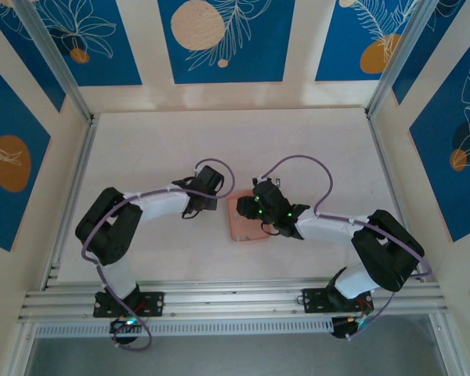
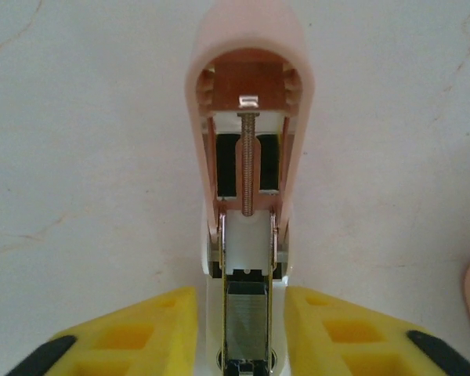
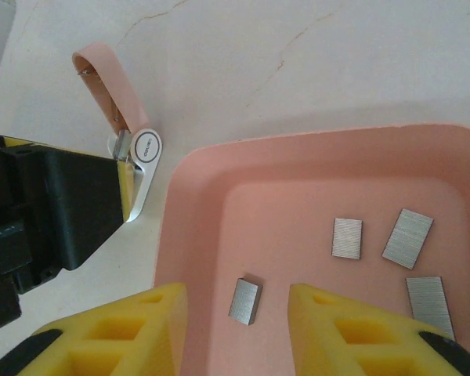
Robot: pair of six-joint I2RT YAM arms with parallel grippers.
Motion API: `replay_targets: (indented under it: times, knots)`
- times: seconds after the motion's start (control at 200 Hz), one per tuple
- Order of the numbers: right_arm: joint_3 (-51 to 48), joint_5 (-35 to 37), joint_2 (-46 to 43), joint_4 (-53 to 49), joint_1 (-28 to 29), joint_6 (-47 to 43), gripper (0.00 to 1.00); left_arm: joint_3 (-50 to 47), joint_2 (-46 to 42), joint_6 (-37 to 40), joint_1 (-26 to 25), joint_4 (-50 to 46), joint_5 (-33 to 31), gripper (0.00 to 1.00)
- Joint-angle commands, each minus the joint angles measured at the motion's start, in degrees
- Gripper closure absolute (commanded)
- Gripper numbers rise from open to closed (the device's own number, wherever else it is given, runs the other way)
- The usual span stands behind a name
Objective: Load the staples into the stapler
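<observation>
My left gripper (image 2: pixel 241 294) is opening around the white base of the stapler (image 2: pixel 247 117). Its salmon-pink lid is swung open away from the camera, showing the spring rod. A grey strip of staples (image 2: pixel 247 321) lies in the open channel between the yellow fingers. My right gripper (image 3: pixel 235 291) hangs open over the salmon-pink tray (image 3: pixel 196 204). One staple strip (image 3: pixel 244 301) lies on the tray floor between its fingers, untouched. Three more strips (image 3: pixel 347 238) lie to the right. The stapler (image 3: pixel 110 78) also shows at upper left in the right wrist view.
In the top view the tray (image 1: pixel 240 231) sits mid-table between the left gripper (image 1: pixel 200 192) and the right gripper (image 1: pixel 260 210). White table surface surrounds them, with blue patterned walls and aluminium rails at the sides.
</observation>
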Motion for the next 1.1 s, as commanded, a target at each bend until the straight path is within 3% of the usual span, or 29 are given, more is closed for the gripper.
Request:
replay_targets:
  times: [0.0,0.145,0.32,0.46,0.615,0.72,0.92,1.095]
  knots:
    - [1.6,0.0,-1.8,-0.9,0.3,-0.1,0.60,2.9,-3.9,1.6,-0.7,-2.5,-0.1,0.57]
    - [2.1,0.0,-4.3,-2.7,0.3,-1.7,0.60,5.4,-7.3,6.5,-0.5,-4.3,2.2,0.38]
    - [1.2,0.1,-9.2,-3.0,-0.1,-5.0,0.60,12.5,-9.0,18.1,1.5,-12.0,13.1,0.19]
    - [1.7,-1.2,-13.2,-4.7,-1.2,-9.0,0.59,18.1,-10.3,26.0,4.2,-18.9,19.6,0.17]
    - [0.7,-3.9,-17.3,-5.2,-1.9,-11.4,0.57,24.4,-8.6,34.1,8.0,-24.9,34.8,0.15]
    - [0.3,-6.2,-19.3,-5.5,-2.0,-13.5,0.57,30.9,-4.2,39.7,9.6,-31.6,41.2,0.16]
    - [0.7,-10.4,-22.9,-9.0,-1.9,-16.5,0.53,40.8,4.8,51.5,11.1,-41.1,46.2,0.14]
    - [-0.3,-11.3,-24.7,-8.6,-1.7,-16.5,0.48,50.6,14.0,57.3,12.7,-45.8,48.2,0.14]
